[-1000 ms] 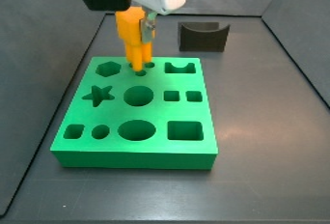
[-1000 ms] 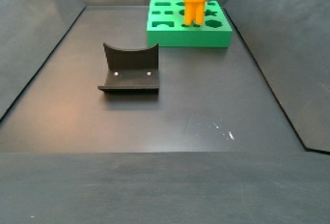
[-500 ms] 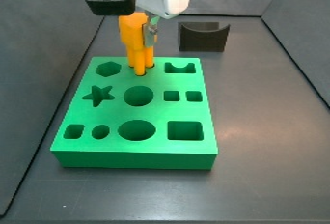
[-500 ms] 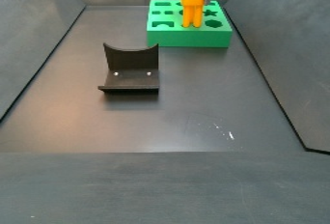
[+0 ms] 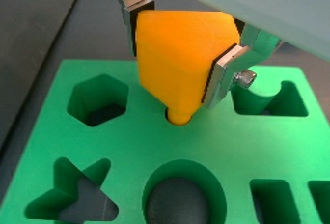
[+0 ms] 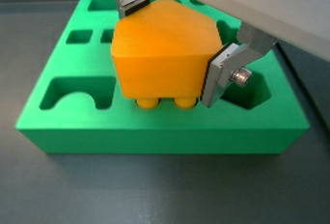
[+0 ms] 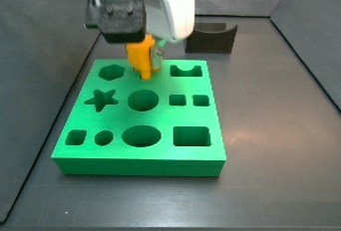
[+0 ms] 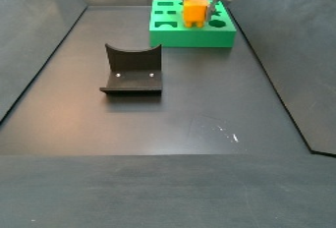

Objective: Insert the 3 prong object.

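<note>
Orange 3 prong object (image 5: 180,62) is smooth plastic with round little prongs. My pincer (image 5: 183,44) squeezes its sides, low over the green block (image 7: 147,115) with shaped holes.

Dark grey floor (image 8: 171,124), matching walls (image 8: 33,26).

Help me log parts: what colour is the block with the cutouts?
Green block, clearest in a side view; the hand is above it.

Gripper (image 6: 173,44) low over a green shape-sorter block (image 6: 154,136), jaws clamped on the 3 prong object (image 6: 160,50). Silver fingers (image 6: 237,58) pressed against its sides. Rounded prongs reaching into the block's holes. Dark bench (image 6: 154,189) underneath.
</note>
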